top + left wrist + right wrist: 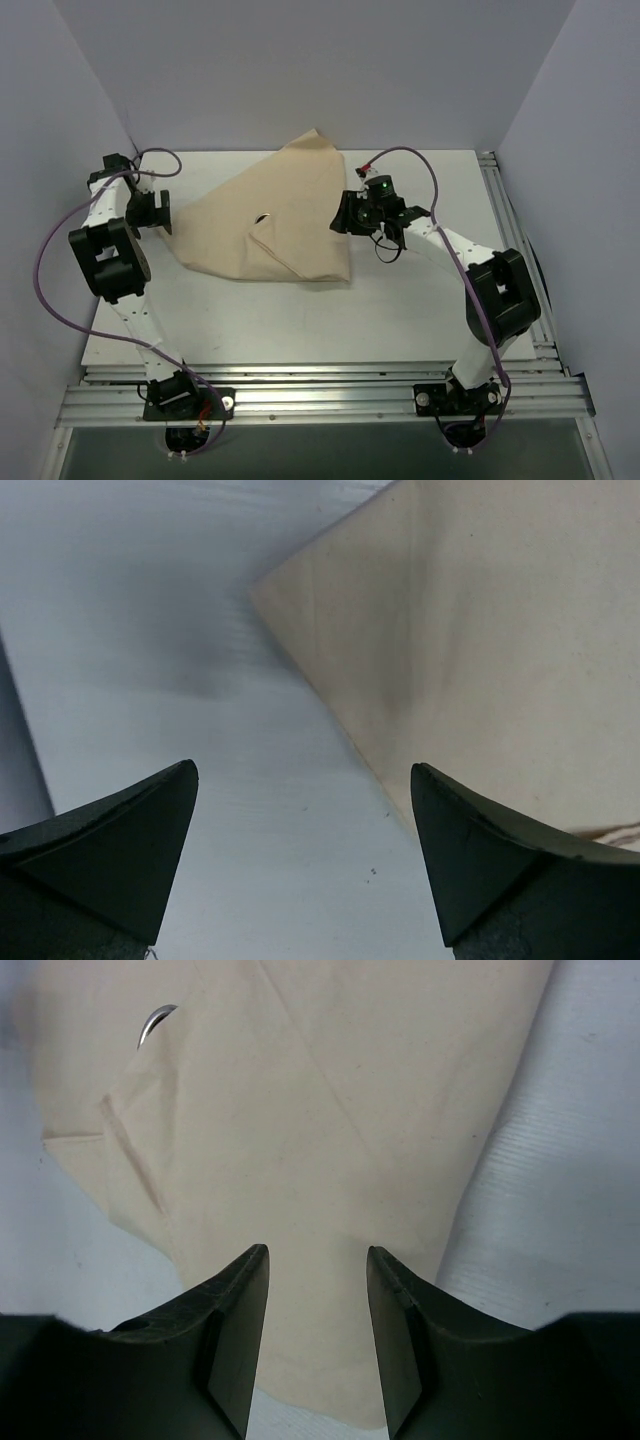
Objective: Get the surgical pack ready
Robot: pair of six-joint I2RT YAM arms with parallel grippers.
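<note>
On the table [400, 320], folding the tan cloth [275, 215] seems the step in hand, and since the left gripper [300, 780] and right gripper [318, 1255] flank it with jaws parted and empty, pinching an edge likely comes next.

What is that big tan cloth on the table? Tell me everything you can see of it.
The tan cloth looks like soft woven fabric, folded over itself into a rough triangle, one corner pointing away. It lies on the white table, creased, with a loose flap near the middle. A small gap there shows something shiny underneath. The left end effector stands open at its left edge; the right end effector hangs open over its right edge.
</note>
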